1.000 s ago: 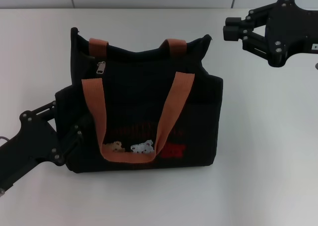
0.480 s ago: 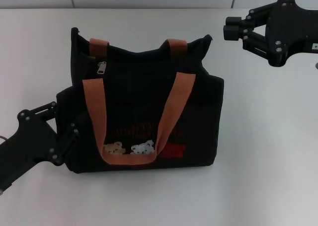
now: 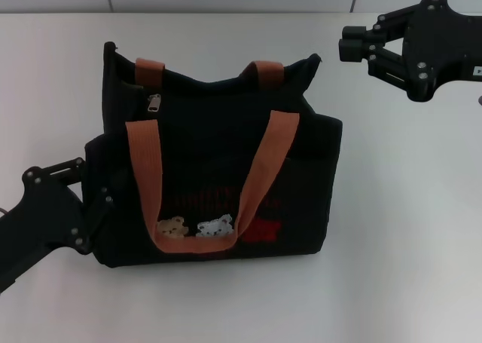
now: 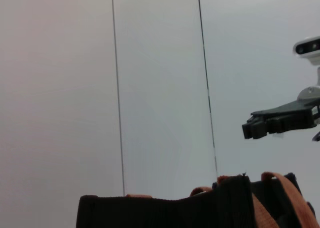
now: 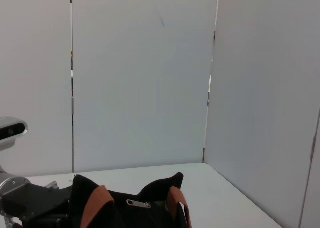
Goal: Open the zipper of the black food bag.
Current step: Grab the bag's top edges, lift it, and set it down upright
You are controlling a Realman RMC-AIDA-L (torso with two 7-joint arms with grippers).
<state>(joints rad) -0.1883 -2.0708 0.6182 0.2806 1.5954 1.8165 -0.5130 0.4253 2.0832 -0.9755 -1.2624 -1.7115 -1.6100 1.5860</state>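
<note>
Two grippers flank the boxy black fabric food bag (image 3: 215,173): left gripper (image 3: 94,207) has slid back along its side, fingers' state unclear; right gripper (image 3: 354,45) hovers, fingers together, empty; small silver zipper pull (image 3: 154,102) untouched.

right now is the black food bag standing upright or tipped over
Upright. In the head view the black food bag stands on its base, front print facing the camera, top edge and zipper pull uppermost.
</note>
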